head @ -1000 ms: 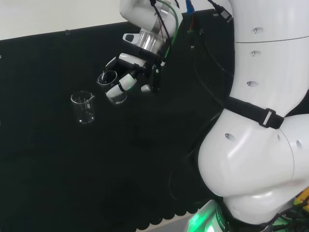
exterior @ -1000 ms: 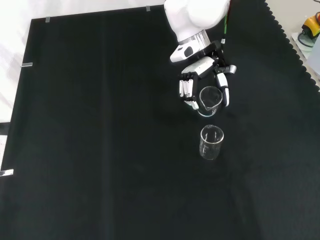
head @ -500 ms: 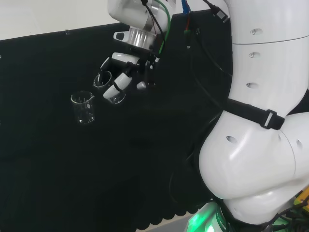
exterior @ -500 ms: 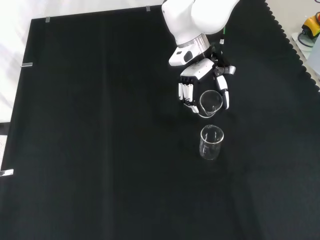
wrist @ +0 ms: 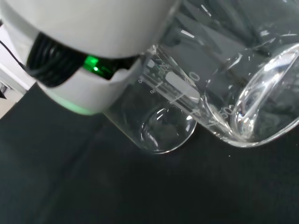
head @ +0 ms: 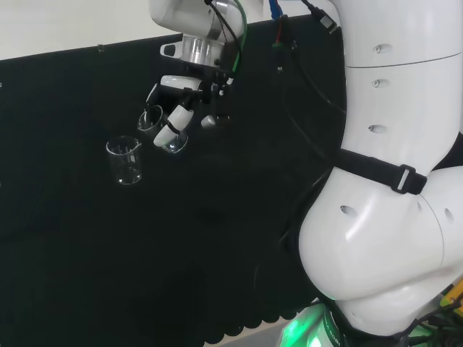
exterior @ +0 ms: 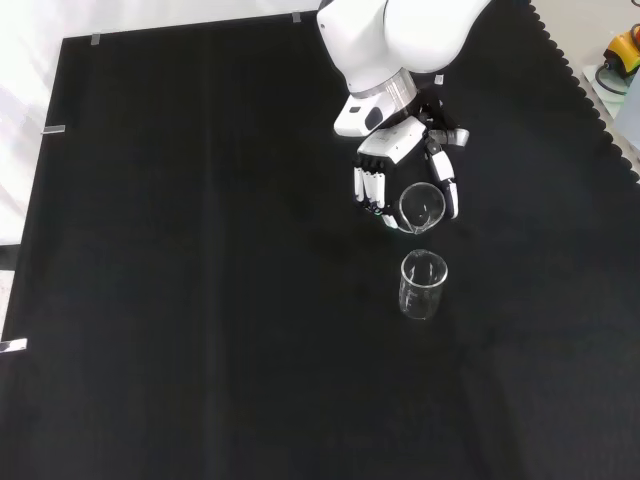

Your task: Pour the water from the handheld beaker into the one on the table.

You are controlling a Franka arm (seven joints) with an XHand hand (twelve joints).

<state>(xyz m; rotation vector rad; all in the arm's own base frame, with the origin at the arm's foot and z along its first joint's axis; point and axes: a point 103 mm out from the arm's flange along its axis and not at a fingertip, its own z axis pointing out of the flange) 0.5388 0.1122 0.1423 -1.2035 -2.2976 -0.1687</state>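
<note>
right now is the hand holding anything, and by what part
Yes: the hand holds a clear beaker by its side wall, fingers on one side and thumb on the other, above the cloth.

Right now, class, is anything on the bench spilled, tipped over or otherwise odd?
Nothing stands out. The hand holds its beaker tilted above the cloth, as pouring needs. The table beaker stands upright just beside it, and no puddle shows.
</note>
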